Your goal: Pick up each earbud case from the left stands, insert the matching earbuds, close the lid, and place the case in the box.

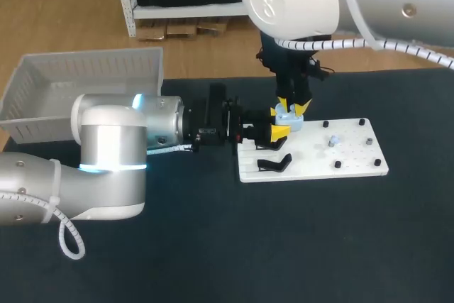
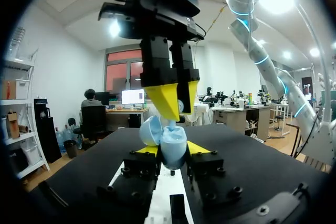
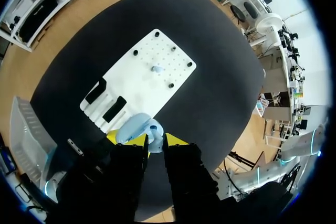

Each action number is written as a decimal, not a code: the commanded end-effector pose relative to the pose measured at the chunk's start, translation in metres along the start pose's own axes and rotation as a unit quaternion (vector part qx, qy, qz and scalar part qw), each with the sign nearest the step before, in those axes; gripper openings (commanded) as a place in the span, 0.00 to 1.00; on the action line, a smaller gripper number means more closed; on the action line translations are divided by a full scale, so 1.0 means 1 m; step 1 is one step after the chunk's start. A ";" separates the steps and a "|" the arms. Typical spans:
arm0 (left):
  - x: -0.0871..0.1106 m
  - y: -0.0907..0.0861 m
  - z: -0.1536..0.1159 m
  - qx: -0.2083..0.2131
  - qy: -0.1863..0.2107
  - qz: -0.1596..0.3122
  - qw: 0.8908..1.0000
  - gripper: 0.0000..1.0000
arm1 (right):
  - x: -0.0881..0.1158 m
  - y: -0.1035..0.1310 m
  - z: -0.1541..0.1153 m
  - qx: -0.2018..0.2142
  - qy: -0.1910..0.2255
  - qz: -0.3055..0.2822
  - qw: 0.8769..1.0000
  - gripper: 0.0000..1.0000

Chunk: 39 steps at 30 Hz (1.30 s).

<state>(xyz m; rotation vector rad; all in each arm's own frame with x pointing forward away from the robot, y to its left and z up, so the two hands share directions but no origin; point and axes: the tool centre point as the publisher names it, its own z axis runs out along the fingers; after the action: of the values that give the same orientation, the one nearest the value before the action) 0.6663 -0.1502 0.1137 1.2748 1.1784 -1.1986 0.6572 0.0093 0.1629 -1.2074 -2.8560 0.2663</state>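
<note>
Head view: my left end effector (image 1: 281,130) is clenched on the blue case (image 1: 288,118) over the white board (image 1: 355,160), and my right end effector (image 1: 292,108) is down on top of it. Left wrist: the case sits pinched between my yellow tips, lid open. Right wrist: the case lies just ahead of my right end effector. That end effector grips a small blue piece.
</note>
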 end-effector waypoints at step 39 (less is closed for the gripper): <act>0.001 0.000 0.000 -0.001 -0.003 0.002 1.000 0.00 | -0.001 0.003 0.010 0.008 0.015 0.004 1.000 0.39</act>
<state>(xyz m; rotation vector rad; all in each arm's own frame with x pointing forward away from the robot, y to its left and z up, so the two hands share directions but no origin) 0.6665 -0.1499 0.1136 1.2746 1.1790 -1.1982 0.6580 0.0107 0.1517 -1.2066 -2.8262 0.2753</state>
